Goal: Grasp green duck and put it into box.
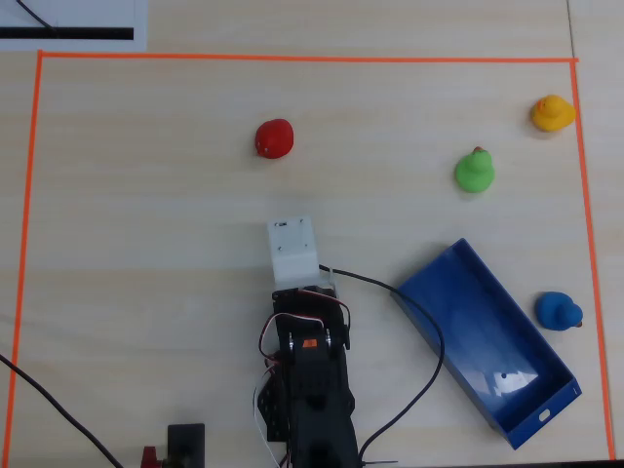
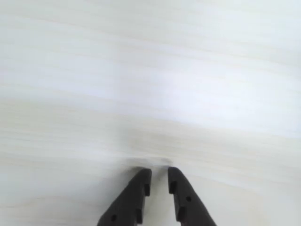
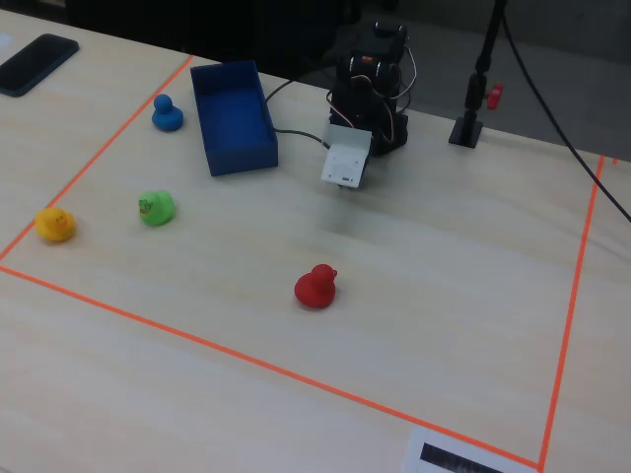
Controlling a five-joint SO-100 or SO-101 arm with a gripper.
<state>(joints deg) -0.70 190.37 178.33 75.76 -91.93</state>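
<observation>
Green and small, the green duck (image 1: 474, 172) sits on the pale wood table (image 1: 146, 244), well apart from the arm (image 1: 310, 380) and toward the upper right in the overhead view. The yellow duck (image 1: 552, 113) is near it, further toward the corner of the orange tape border (image 1: 37, 195). The box (image 1: 483, 341), an empty blue tray, lies at an angle below the green duck in that view, with the blue duck (image 1: 559, 311) just beside its long outer wall. The red duck (image 1: 275, 138) stands alone on the other side, out of the way.

The gripper (image 2: 159, 173) hovers over bare table with nothing between its jaws; the fingertips stand only a narrow gap apart, nearly closed.

The likeliest trouble, as I judge it, is that gap: the jaws will need to spread wide before coming down, or they will knock the rounded duck away instead of straddling it. A duck pushed outward could roll toward the yellow one or the tape line, where the reach looks long. A smooth round body may also squirt out of a pinch placed too high.

Room is generous otherwise. Table between the arm and the green duck is clear, and the path from duck to tray crosses open wood; only the tray's low near wall must be cleared with the load.
</observation>
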